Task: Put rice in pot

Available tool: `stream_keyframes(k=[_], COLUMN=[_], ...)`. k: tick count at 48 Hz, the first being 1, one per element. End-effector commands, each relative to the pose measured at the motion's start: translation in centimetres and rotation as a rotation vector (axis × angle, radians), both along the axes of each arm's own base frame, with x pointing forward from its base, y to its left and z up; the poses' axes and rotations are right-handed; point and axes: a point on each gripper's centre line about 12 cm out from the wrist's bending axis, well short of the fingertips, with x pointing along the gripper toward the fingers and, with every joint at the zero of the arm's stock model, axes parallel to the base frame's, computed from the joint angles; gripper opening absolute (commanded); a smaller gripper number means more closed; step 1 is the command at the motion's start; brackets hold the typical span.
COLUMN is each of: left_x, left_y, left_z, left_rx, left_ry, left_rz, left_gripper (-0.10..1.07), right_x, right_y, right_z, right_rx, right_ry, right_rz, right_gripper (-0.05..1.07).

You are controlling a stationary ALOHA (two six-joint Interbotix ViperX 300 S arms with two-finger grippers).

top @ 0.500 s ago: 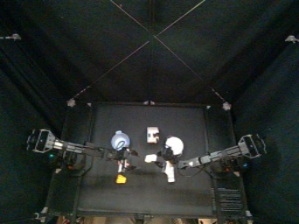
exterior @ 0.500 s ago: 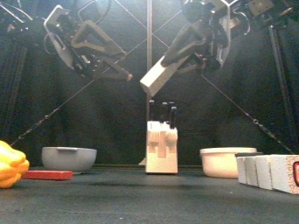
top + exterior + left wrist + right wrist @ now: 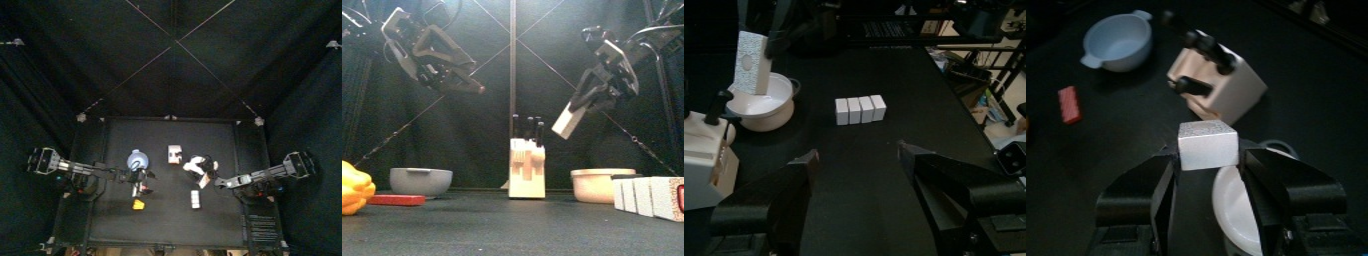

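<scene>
An empty white round pot with handles is on the table right of the middle; it also shows in the top view [image 3: 197, 162] and the left wrist view [image 3: 760, 106]. The other pot [image 3: 420, 181] is grey-blue and stands at the left, also seen in the right wrist view [image 3: 1117, 40]. My right gripper [image 3: 572, 116] is shut on a small white box [image 3: 1209, 147] and holds it in the air above the white pot's near edge [image 3: 1240, 210]. My left gripper [image 3: 858, 152] is open and empty, high above the grey-blue pot.
A knife block [image 3: 527, 168] stands mid-table between the two pots. A yellow pepper [image 3: 353, 188] and a flat red piece [image 3: 396, 200] lie front left. A white segmented oblong piece [image 3: 652, 196] lies front right.
My right gripper has moved right and down with the white box, from above the knife block to above the white pot. The left arm has hardly moved.
</scene>
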Motion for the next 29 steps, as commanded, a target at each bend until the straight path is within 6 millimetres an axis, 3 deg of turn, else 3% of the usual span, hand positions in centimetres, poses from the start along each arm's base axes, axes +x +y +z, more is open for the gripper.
stream_keyframes(k=[1, 29], left_x=[0.2, 0.0], left_y=[0.1, 0.5], left_z=[0.7, 0.4], left_rx=[-0.002, 0.000], left_ry=[-0.026, -0.017], left_rz=[0.003, 0.015], left_gripper=[0.96, 0.96], right_x=[-0.4, -0.7], right_y=[-0.7, -2.5], right_z=[-0.4, -4.9], right_rx=[0.002, 0.025], right_ry=[0.020, 0.189], right_rz=[-0.071, -0.227], right_gripper=[0.63, 0.64])
